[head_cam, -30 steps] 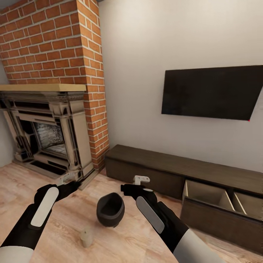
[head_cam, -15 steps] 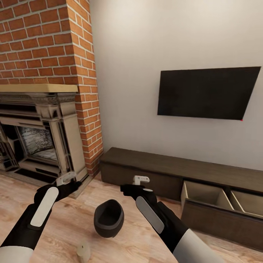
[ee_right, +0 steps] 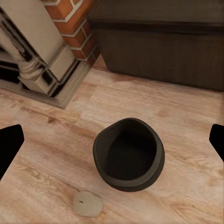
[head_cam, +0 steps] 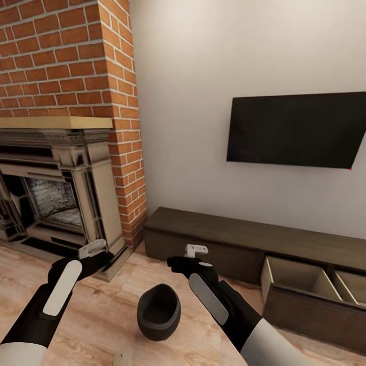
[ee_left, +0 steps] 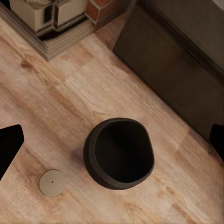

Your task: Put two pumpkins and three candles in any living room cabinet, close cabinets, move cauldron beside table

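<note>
- On the wooden floor (head_cam: 96,310) between the two arms stands the cauldron (head_cam: 158,311), black, mouth up and leaning a little, with nothing seen in its dark inside; the left wrist view (ee_left: 119,152) and the right wrist view (ee_right: 129,160) both look down into it.
- Just beside the cauldron, apart from it, one candle (ee_left: 52,182) stands upright on the boards; it also shows in the right wrist view (ee_right: 87,204) and at the lower edge of the head view (head_cam: 122,356).
- Left gripper (head_cam: 93,249) hovers above the floor near the fireplace (head_cam: 56,188), jaws spread wide, holding nothing.
- Right gripper (head_cam: 196,249) hangs above and behind the cauldron, jaws also wide and empty.
- Against the wall under the television (head_cam: 297,129) runs the cabinet (head_cam: 213,239); its drawer (head_cam: 300,277) at the right is pulled out, showing pale compartments with no objects visible inside.
- Beside the fireplace rises a brick chimney (head_cam: 76,56).
</note>
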`<state>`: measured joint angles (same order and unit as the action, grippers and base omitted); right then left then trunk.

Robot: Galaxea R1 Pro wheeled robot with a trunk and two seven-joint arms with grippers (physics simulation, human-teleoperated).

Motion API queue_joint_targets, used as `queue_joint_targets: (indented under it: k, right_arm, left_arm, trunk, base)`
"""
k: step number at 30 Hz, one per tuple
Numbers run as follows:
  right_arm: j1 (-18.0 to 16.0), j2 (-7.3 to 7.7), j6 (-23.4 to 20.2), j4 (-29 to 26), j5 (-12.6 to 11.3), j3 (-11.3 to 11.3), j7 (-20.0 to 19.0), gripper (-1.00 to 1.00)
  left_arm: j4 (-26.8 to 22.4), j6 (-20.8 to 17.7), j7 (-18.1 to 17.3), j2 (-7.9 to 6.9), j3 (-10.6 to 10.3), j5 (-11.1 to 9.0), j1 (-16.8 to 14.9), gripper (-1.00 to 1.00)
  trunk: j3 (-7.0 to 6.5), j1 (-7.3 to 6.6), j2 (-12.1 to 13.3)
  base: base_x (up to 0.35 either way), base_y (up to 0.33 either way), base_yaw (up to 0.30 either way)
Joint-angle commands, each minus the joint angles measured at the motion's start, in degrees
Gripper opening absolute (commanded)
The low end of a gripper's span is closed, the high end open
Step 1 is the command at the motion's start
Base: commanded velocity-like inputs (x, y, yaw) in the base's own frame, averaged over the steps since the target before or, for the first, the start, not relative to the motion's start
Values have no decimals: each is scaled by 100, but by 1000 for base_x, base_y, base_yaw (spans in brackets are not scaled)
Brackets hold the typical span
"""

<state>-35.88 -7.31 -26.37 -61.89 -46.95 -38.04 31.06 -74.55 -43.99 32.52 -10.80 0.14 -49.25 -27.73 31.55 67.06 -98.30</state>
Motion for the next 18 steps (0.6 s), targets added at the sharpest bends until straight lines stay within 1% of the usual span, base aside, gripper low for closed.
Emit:
queue_joint_targets:
  k: [1, 10, 18]
  right_arm:
    - [-6, 1, -8, -7, -42, -10, 49, 100]
    - [-6, 1, -8, -5, -42, -10, 49, 100]
    - [-6, 15, -8, -11, -52, -3, 49, 100]
  left_arm:
    - [-8, -12, 53, -1, -8, -60, -4, 100]
    - [-23, 3, 69, 5, -54, -51, -4, 100]
    - [-8, 12, 79, -1, 12, -39, -4, 100]
  trunk:
    - [7, 2, -3]
    - [7, 2, -3]
    - [150, 178, -324]
  base:
    - [150, 5, 0]
    - [35, 1, 0]
    - [1, 0, 0]
